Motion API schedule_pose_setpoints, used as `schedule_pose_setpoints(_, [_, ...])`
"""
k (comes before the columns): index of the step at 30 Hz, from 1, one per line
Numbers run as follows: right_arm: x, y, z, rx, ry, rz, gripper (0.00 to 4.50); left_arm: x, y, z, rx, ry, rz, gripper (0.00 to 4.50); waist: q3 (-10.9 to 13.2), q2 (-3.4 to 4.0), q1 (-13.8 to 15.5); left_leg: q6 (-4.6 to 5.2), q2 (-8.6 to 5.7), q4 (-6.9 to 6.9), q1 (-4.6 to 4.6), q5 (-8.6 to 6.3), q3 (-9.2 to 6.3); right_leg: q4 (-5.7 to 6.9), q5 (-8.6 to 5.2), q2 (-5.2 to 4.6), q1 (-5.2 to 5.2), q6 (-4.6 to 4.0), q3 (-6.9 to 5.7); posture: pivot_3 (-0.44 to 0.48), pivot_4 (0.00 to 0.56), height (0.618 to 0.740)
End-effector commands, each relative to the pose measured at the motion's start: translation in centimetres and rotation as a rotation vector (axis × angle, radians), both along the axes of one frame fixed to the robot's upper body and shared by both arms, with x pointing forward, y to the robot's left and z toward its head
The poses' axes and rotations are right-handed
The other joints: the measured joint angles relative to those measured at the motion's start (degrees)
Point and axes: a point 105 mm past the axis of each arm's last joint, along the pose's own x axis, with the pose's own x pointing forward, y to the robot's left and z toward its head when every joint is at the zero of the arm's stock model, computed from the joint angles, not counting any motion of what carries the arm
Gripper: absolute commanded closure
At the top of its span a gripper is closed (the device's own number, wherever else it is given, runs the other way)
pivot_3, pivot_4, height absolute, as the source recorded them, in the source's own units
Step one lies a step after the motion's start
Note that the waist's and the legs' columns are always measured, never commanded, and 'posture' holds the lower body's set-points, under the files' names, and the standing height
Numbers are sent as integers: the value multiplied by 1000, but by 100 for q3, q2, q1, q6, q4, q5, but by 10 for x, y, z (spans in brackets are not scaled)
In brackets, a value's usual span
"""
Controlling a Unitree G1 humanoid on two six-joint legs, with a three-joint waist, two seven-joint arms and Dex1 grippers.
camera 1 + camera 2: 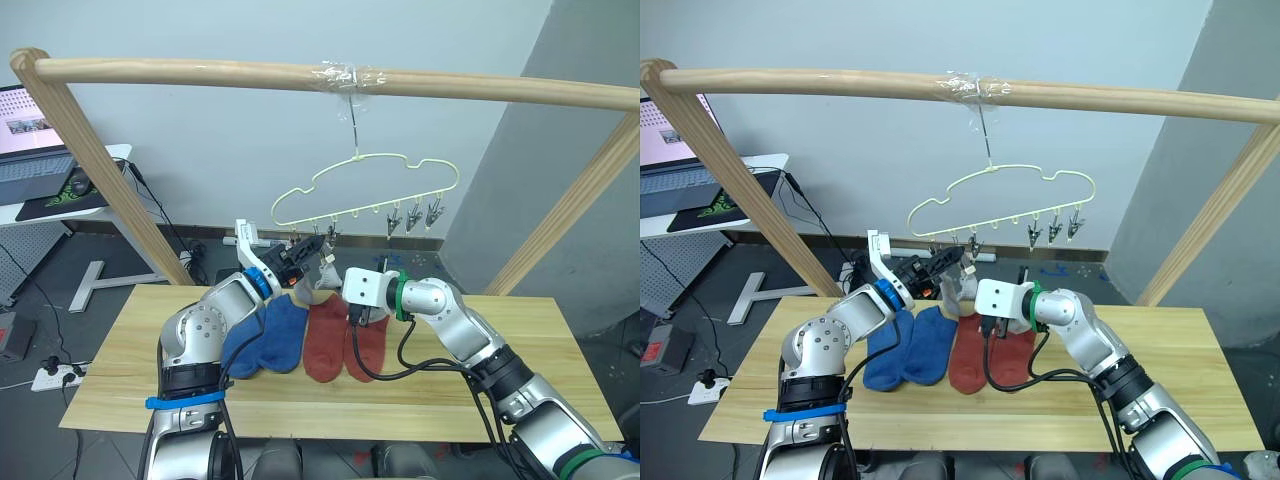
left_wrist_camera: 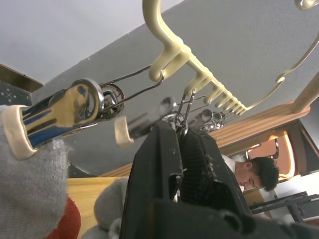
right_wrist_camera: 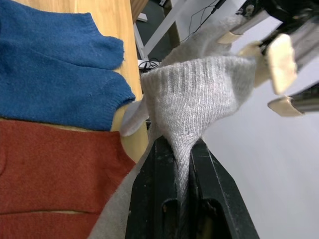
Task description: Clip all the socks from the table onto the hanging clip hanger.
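- We see the hanger (image 1: pixel 366 192) hanging by its hook from the taped pole (image 1: pixel 330 78) in the upper middle of the head views, with its clips (image 1: pixel 410 218) strung along the lower bar; the leftmost one holds a grey sock, so we judge one sock is finished.
- Two blue socks (image 1: pixel 268 338) and two red socks (image 1: pixel 345 342) lie side by side at the centre of the table (image 1: pixel 520 350), untouched.
- The right gripper (image 3: pixel 178 164) is clamped on a grey sock (image 3: pixel 199 94), pinching the fabric between its fingers and lifting it just below the hanger's left end.
- The left gripper (image 2: pixel 180 149) is up at the left-hand clips, its black fingers pressed together around a metal clip (image 2: pixel 185 107); we take this as squeezing that clip, though we cannot see whether the clip's mouth is open.
- In the left wrist view, a second patch of grey fabric (image 2: pixel 107 204) lies by the table edge; we cannot tell whether it is the other grey sock or a fold of the held one.
- By our reckoning we are on the second sock, with four left to clip after it.
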Motion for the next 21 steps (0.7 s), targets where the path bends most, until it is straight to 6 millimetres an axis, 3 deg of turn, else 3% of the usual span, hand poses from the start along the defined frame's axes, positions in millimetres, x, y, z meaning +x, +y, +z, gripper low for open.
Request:
schedule_pose_setpoints(1, [-1, -1, 18, 29, -55, 7, 4438, -1, -2, 10, 0, -39, -20, 4423, 0, 0, -2, 0, 0, 0, 0, 0, 0, 0, 0, 0, 0, 0, 0, 71, 79, 740])
schedule_pose_setpoints(14, [-5, -3, 30, 27, -101, 23, 4438, -1, -3, 8, 4, -35, -25, 4423, 0, 0, -2, 0, 0, -1, -1, 0, 0, -1, -1, 0, 0, 0, 0, 69, 76, 740])
schedule_pose_setpoints(21, [1, 9, 29, 44, -106, 17, 4438, -3, -9, 10, -12, -43, -42, 4423, 0, 0, -3, 0, 0, -3, 0, 0, 0, -1, -1, 0, -1, 0, 0, 72, 67, 740])
